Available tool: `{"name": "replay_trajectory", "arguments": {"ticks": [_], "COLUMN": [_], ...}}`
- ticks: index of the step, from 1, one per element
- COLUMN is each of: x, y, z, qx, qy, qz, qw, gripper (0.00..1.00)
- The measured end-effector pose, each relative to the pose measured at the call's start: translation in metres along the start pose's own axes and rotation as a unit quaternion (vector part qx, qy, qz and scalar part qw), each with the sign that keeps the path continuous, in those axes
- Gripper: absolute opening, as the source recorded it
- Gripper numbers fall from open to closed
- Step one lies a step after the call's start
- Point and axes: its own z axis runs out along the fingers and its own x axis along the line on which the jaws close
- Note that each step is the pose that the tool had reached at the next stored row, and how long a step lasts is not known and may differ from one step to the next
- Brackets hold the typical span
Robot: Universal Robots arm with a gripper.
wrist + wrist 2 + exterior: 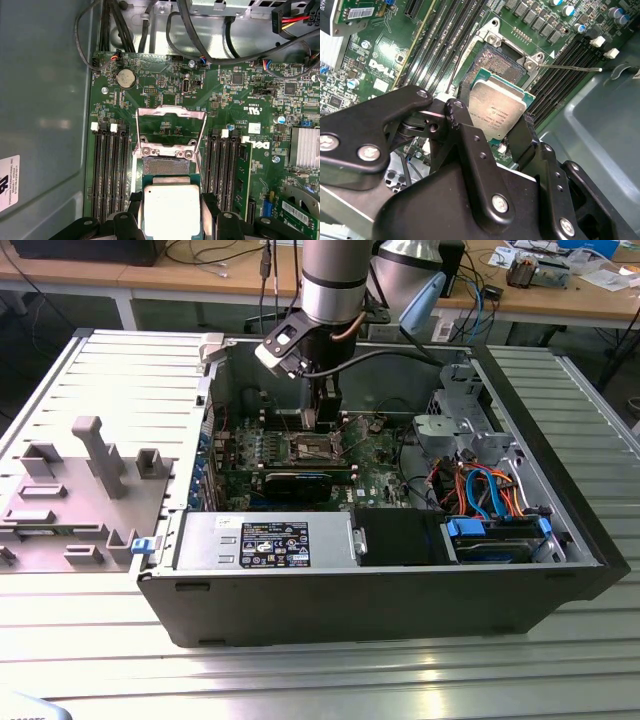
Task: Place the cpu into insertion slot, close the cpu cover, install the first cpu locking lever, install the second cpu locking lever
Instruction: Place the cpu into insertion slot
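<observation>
My gripper (325, 422) hangs inside the open computer case over the motherboard and is shut on the cpu (498, 108), a flat silvery square chip clamped by its edges between the two black fingers (462, 107). In both wrist views the chip hovers just short of the insertion slot (166, 167), a dark square socket that lies bare. The cpu cover (171, 111), a silver frame with a large opening, stands swung up at the far edge of the slot. A thin wire locking lever (570, 68) sticks out sideways from the socket's corner.
Long black memory slots (107, 170) flank the socket on both sides. A black graphics card (297, 483) and the power supply (265, 540) sit nearer the case front. Drive cage and coloured cables (485, 490) fill the exterior view's right. A grey fixture plate (80, 490) lies outside on the left.
</observation>
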Motion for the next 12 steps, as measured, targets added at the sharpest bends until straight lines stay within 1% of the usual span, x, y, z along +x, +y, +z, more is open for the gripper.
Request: {"name": "replay_trajectory", "arguments": {"ticks": [12], "x": [0.0], "y": [0.0], "z": [0.0025], "qx": [0.0], "qy": [0.0], "qz": [0.0], "qw": [1.0], "gripper": [0.55]}}
